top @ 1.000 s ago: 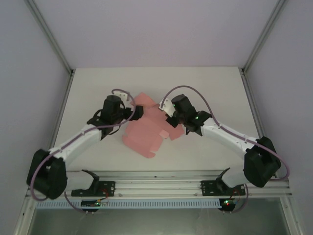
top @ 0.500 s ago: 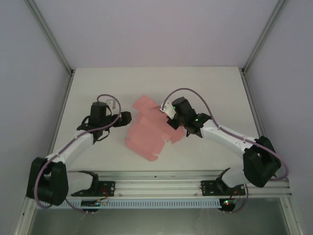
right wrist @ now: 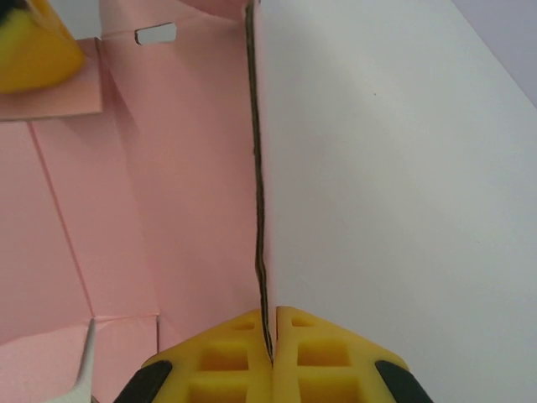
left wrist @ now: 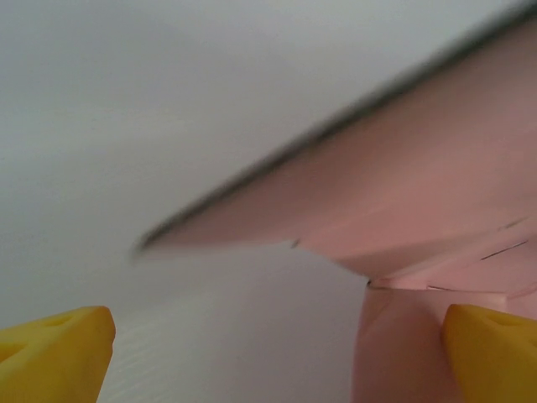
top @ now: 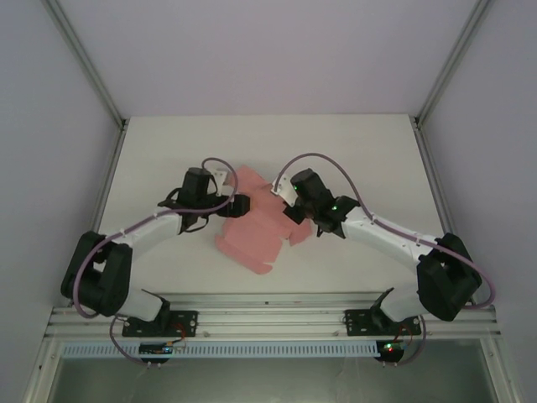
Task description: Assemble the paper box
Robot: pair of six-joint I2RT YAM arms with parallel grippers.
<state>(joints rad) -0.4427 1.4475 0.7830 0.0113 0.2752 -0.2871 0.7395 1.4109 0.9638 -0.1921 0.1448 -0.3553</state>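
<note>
The paper box (top: 252,233) is a pink cut-out sheet with flaps and creases, lying mid-table with part of it raised. My right gripper (top: 291,204) is at its right side. In the right wrist view that gripper (right wrist: 270,340) is shut on a thin upright edge of the pink card (right wrist: 168,185). My left gripper (top: 239,205) is at the sheet's left edge. In the left wrist view it (left wrist: 273,361) stands open, one yellow fingertip (left wrist: 495,353) in front of the pink card (left wrist: 419,193), with a raised flap above. Nothing is held between its fingers.
The white table (top: 361,151) has free room behind and on both sides of the sheet. An aluminium rail (top: 268,315) with the arm bases runs along the near edge. Enclosure walls and slanted posts (top: 92,75) bound the table.
My left gripper drew back left off the sheet, then came back to its left edge, still open. The right gripper kept its hold and shifted slightly left.
</note>
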